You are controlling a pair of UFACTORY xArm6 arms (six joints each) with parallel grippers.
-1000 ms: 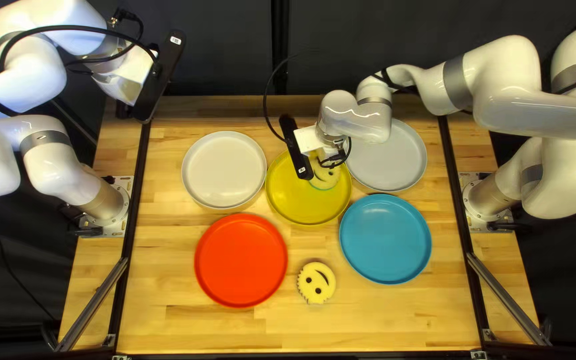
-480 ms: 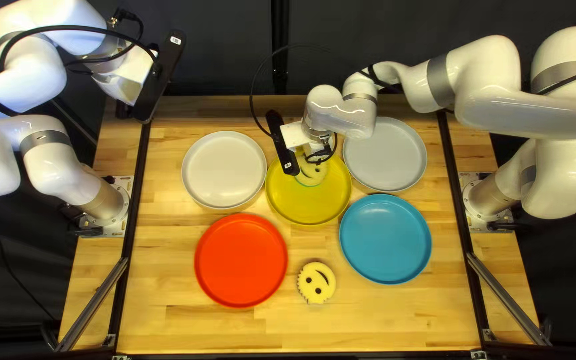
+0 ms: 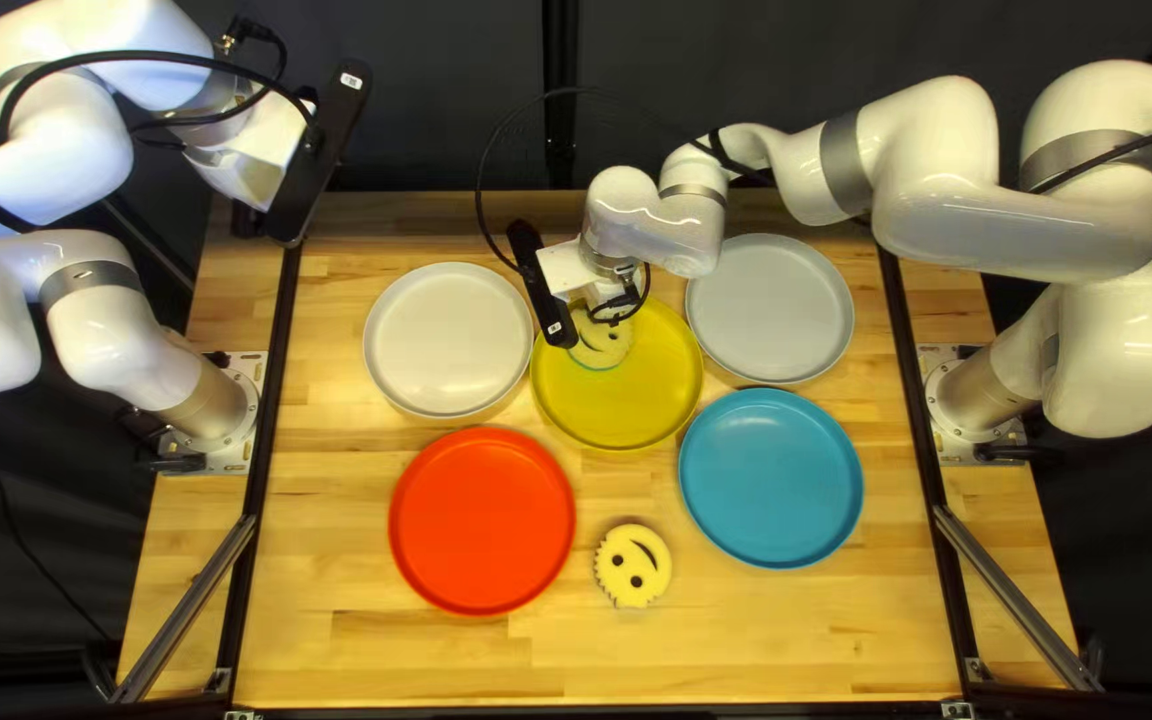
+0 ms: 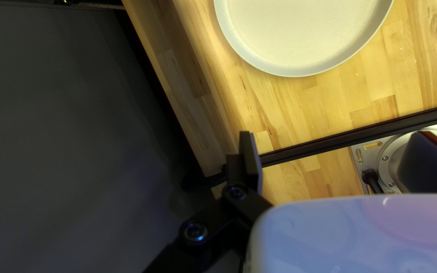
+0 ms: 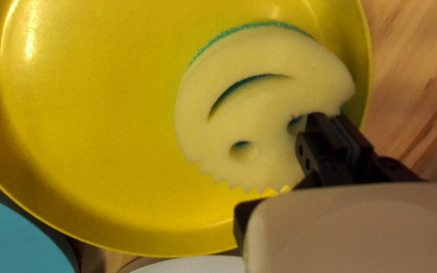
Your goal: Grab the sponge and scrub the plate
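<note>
Right claw (image 3: pixel 543 284): pinching sponge (image 5: pixel 264 114) by its edge | sponge: over yellow plate (image 3: pixel 619 407), near its rim, contact unclear | left claw (image 3: pixel 315 160): open, fingers wide apart | second sponge (image 3: pixel 632 566): on worktop (image 3: pixel 736 640), near red plate (image 3: pixel 483 520) and blue plate (image 3: pixel 771 478)

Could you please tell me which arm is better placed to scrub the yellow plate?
Right, I'd judge: my right gripper is shut on a sponge at the yellow plate, while my left arm hovers by the table's far-left corner.
</note>
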